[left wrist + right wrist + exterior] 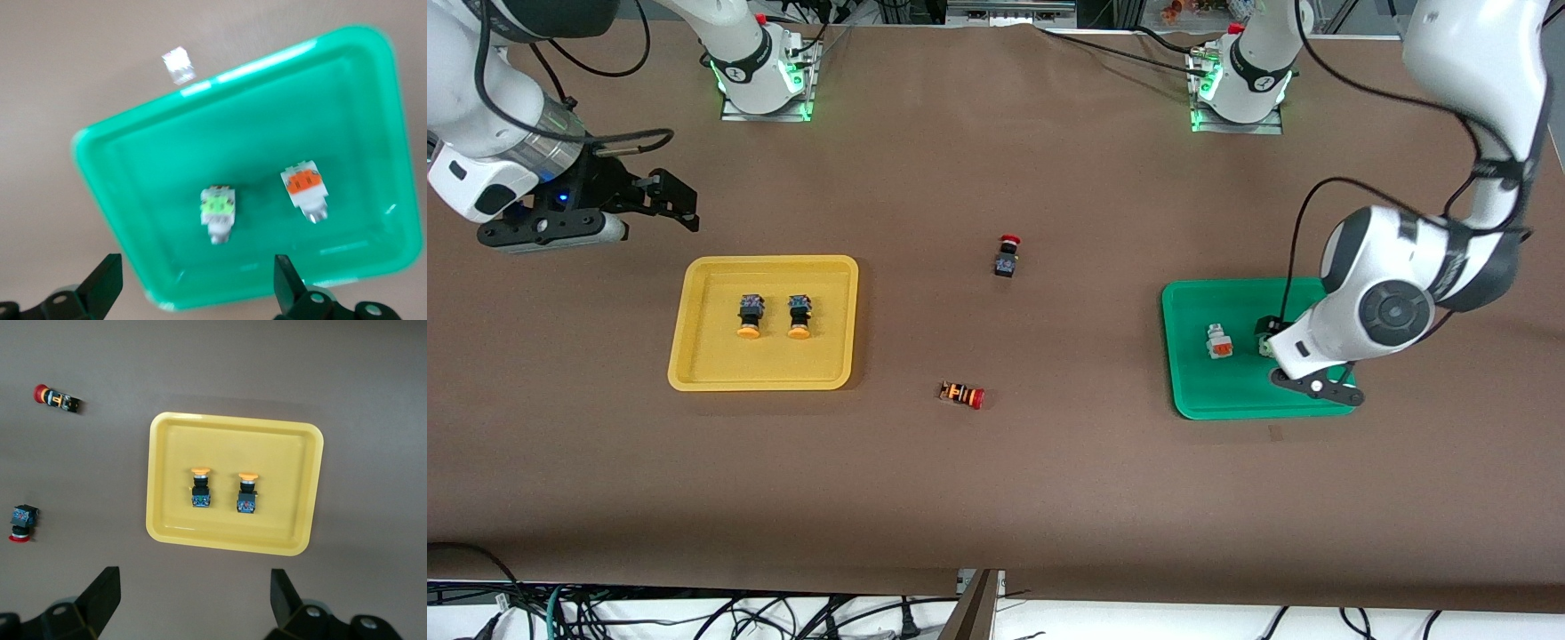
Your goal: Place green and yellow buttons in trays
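Note:
Two black-bodied buttons with yellow-orange caps (751, 316) (799, 316) lie in the yellow tray (694, 356); the right wrist view shows them (200, 487) (247, 492) in that tray (233, 420). Two white-bodied buttons lie in the green tray (1209, 391). The orange-faced one (1219, 340) shows fully, and my left wrist half hides the green-faced one (1264, 342). My left gripper (197, 280) is open and empty above the green tray (333, 133), near the green-faced button (217, 210) and the orange-faced one (305, 190). My right gripper (671, 200) is open and empty over bare table beside the yellow tray.
A black-bodied button with a red cap (1008, 255) lies mid-table. An orange-striped button with a red cap (962, 395) lies nearer the front camera. Both show in the right wrist view (20, 522) (59, 398). A small white square (179, 65) lies on the table beside the green tray.

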You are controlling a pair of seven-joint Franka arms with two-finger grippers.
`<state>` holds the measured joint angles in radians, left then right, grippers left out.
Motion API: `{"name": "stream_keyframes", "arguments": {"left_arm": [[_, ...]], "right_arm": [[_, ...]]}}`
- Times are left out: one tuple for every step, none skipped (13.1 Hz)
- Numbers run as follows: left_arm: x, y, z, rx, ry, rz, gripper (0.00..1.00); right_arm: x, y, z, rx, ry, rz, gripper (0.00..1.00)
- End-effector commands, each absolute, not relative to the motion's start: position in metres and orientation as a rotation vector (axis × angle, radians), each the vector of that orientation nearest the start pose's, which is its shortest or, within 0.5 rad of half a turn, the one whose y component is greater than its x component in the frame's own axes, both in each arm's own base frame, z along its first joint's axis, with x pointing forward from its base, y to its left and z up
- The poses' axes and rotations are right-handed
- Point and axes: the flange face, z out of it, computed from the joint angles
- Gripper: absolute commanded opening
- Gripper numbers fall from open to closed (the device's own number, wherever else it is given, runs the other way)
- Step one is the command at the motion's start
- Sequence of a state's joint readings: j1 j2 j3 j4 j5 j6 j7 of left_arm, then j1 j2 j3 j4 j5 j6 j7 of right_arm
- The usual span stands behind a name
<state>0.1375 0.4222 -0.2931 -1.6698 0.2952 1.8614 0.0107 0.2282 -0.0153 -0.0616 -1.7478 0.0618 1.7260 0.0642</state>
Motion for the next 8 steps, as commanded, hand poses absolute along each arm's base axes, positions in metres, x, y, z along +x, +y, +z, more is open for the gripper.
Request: {"name": "stream_keyframes", "arguments": {"left_arm": [[0.647, -0.049, 0.455, -2.995, 0.307, 0.250, 1.00], [0.640, -0.050, 0.489, -3.038, 0.259, 0.212, 1.00], [0.628, -0.039, 0.523, -3.062, 0.205, 0.142, 1.00], [0.611, -0.032, 0.551, -3.116, 0.141, 0.092, 1.00], [0.595, -0.025, 0.572, -3.136, 0.092, 0.049, 1.00], [0.585, -0.010, 0.586, -3.140, 0.063, 0.014, 1.00], [0.583, -0.002, 0.591, -3.148, 0.033, 0.002, 1.00], [0.579, 0.000, 0.593, -3.148, 0.033, -0.001, 1.00]], "right_arm": [[0.546, 0.104, 0.573, -3.105, -0.105, 0.039, 0.99], [0.546, 0.104, 0.573, -3.105, -0.105, 0.039, 0.99], [0.546, 0.104, 0.573, -3.105, -0.107, 0.039, 0.99], [0.546, 0.105, 0.573, -3.105, -0.112, 0.039, 0.99], [0.545, 0.105, 0.573, -3.105, -0.112, 0.041, 0.99], [0.544, 0.105, 0.573, -3.109, -0.116, 0.060, 0.99], [0.544, 0.104, 0.576, -3.128, -0.125, 0.053, 0.99], [0.545, 0.102, 0.580, -3.138, -0.125, 0.039, 0.99]]}}
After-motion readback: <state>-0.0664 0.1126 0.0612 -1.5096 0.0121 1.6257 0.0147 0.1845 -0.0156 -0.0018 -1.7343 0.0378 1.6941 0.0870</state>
